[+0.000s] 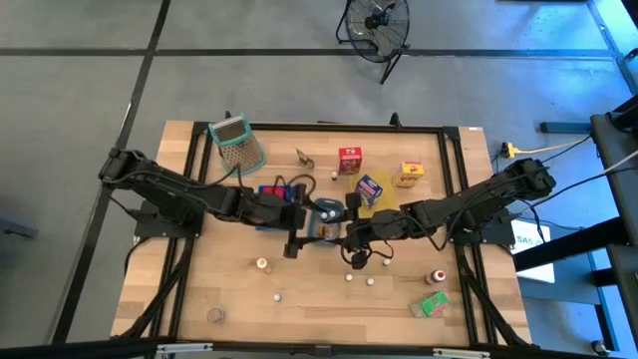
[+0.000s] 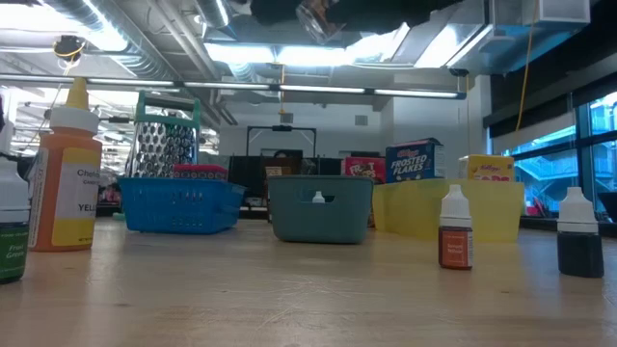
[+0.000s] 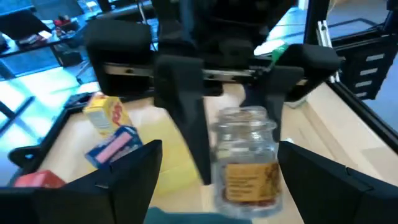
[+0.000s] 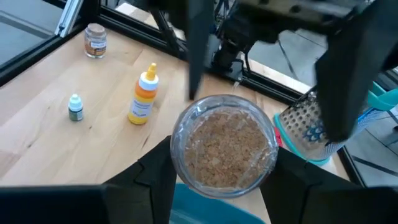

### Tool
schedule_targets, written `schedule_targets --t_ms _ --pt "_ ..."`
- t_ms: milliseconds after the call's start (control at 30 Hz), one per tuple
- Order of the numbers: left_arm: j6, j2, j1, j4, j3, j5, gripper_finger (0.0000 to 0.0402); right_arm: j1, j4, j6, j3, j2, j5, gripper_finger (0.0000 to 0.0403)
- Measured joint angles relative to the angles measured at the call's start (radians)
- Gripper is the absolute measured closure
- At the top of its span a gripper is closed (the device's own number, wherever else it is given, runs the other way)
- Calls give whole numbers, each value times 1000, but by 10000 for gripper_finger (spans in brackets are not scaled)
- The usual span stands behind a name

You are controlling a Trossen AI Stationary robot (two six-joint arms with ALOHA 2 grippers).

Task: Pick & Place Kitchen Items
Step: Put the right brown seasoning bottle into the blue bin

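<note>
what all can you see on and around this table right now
glass jar of brown granules: one, clear, in the right gripper
small glass jar: one, clear, near-left corner
plastic trays: three, blue, grey-blue, yellow, centre
cardboard cartons: four, red, blue, yellow far side, green near-right
green-rimmed metal mesh grater: one, far-left
orange squeeze bottle: one, near side
tiny white-capped bottles: four, near side
red-capped bottle: one, near-right
black floor fan: one, beyond table
left gripper: open, facing the jar
right gripper: shut on the jar
</note>
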Motion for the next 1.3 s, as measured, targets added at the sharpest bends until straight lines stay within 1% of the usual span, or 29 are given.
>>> schedule_targets --t_ms 67,200,567,1033,1133,1300 --pt "-15 6 1 -25 -5 -3 86 0 3 0 0 0 1 220" --pt "-26 12 8 -30 -3 35 86 0 2 0 0 -1 5 220" --pt "-79 67 33 -40 -5 81 86 0 2 1 0 -2 9 220" --pt "-81 71 38 -24 -5 81 86 0 0 4 0 -2 9 220" --pt "-101 71 40 -23 -5 70 87 0 -1 4 0 -3 9 220" --pt "-105 71 40 -15 -6 70 103 0 0 4 0 -4 10 220"
